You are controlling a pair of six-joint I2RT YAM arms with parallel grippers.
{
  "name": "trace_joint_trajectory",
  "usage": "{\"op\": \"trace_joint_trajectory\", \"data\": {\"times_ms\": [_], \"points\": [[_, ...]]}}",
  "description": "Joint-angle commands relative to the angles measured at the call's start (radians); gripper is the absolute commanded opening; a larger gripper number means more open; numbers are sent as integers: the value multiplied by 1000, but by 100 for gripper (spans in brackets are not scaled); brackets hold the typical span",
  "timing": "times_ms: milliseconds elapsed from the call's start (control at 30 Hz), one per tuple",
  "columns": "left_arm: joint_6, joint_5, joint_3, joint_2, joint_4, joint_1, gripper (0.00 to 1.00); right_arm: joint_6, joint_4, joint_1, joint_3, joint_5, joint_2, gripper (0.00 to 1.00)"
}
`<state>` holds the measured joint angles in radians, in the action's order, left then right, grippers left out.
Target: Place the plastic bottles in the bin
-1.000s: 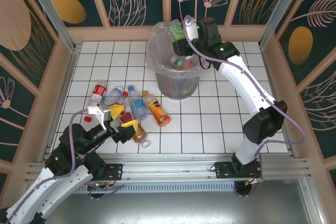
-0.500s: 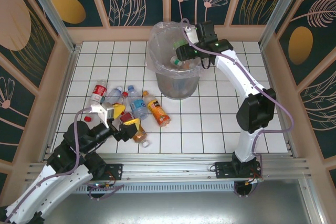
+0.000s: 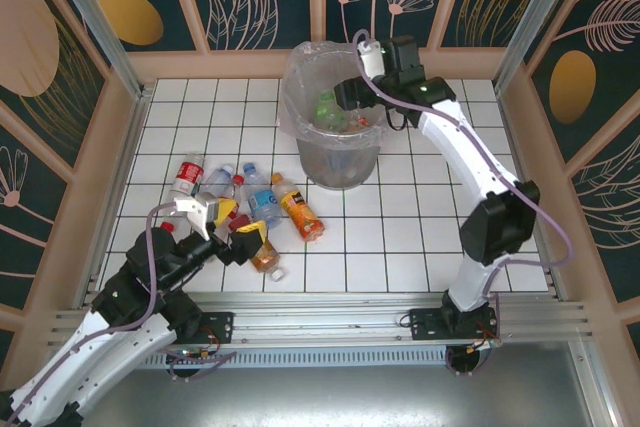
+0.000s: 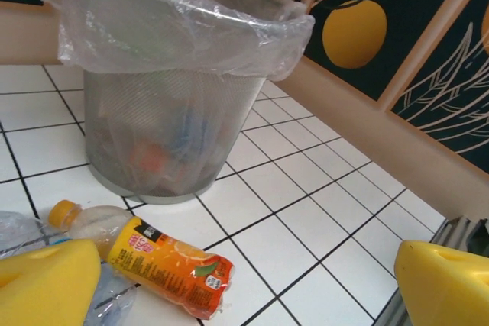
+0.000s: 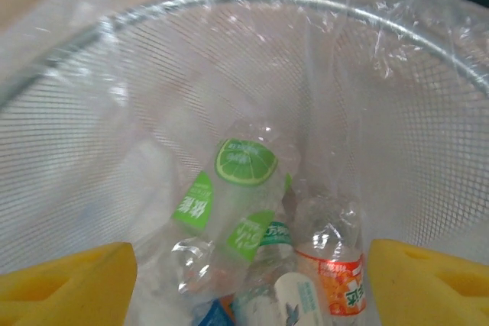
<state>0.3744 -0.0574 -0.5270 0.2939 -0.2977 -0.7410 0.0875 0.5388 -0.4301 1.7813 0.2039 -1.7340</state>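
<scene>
My left tool point(image 4: 244, 289) hangs high over the near left of the white-tiled worktop point(image 3: 420, 227), its yellow fingers point(image 4: 46, 288) spread fully apart and grasping nothing. Just ahead of it on the tiles lies an orange-labelled bottle point(image 4: 164, 261) on its side, cap pointing left, not touching either finger. Around it, in the overhead view, the loose plastic bottles point(image 3: 240, 199) lie in a cluster on the left half of the worktop, among them a red-labelled bottle point(image 3: 186, 177) at the far left edge of the heap and a blue-labelled bottle point(image 3: 263, 202) beside the orange one. Beyond the heap, near the back wall, the bin point(image 3: 340, 162) stands upright, its clear liner puffed out over the rim. My right tool point(image 5: 248, 286) hangs over the bin's mouth, jaws released and wide, with nothing between them. Straight below it, inside the mesh, I see a green-labelled bottle point(image 5: 233, 204) lying on other bottles, one with a red-orange label point(image 5: 336, 274) just to its right.
</scene>
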Motion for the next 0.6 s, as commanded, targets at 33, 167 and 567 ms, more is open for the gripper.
{"op": "trace_joint_trajectory", "data": {"times_ms": [33, 167, 567], "points": [[40, 86, -34, 35, -36, -2, 98, -44, -142, -12, -111, 100, 185, 80], [57, 152, -77, 102, -100, -3, 98, -70, -197, -12, -246, 159, 320, 80], [266, 381, -309, 477, -387, -2, 99, -222, -311, -140, -672, 283, 655, 82]]}}
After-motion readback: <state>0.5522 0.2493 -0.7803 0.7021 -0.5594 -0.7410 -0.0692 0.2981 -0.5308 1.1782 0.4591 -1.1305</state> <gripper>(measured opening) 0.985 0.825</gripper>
